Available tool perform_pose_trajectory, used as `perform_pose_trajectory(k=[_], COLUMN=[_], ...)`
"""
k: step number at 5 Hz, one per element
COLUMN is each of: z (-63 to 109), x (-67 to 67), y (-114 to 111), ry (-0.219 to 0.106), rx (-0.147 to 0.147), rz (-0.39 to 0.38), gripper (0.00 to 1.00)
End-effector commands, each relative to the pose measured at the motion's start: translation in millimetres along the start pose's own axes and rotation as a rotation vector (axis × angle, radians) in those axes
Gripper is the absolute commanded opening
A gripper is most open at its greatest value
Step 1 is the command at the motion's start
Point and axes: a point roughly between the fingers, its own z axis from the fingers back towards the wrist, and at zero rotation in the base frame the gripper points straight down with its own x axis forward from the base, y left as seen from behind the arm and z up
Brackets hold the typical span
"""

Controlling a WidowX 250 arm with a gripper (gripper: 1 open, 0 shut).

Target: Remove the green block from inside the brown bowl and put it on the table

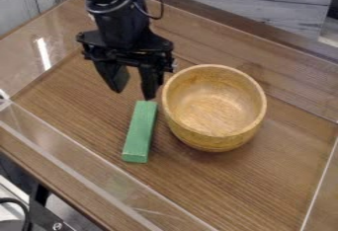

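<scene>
The green block (pixel 138 131) lies flat on the table (pixel 79 112), just left of the brown bowl (pixel 215 107) and close to its wall. The bowl stands upright with nothing inside it. My gripper (pixel 132 85) hangs pointing down above the far end of the block, clear of it. Its black fingers (pixel 115 77) are still partly open and hold nothing, with a gap between them.
Low clear acrylic walls (pixel 40 52) edge the tabletop on the left and front. A grey marbled surface (pixel 284 13) lies beyond the far edge. The black arm (pixel 113 8) reaches in from the top left.
</scene>
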Motion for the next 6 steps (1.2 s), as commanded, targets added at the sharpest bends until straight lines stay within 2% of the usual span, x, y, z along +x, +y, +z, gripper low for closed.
perform_pose_trajectory(k=[1,3,5,6], z=[14.6,20.0,29.0,22.1], x=[-1.9,9.4,1.6,-9.2], y=[3.4,-10.1,-29.9,-30.8], ry=[-0.023,-0.004,0.016,0.021], rx=[-0.011,-0.026,-0.039,-0.046], rz=[-0.080,-0.132,-0.178,-0.202], gripper=[1.00,1.00,1.00,1.00])
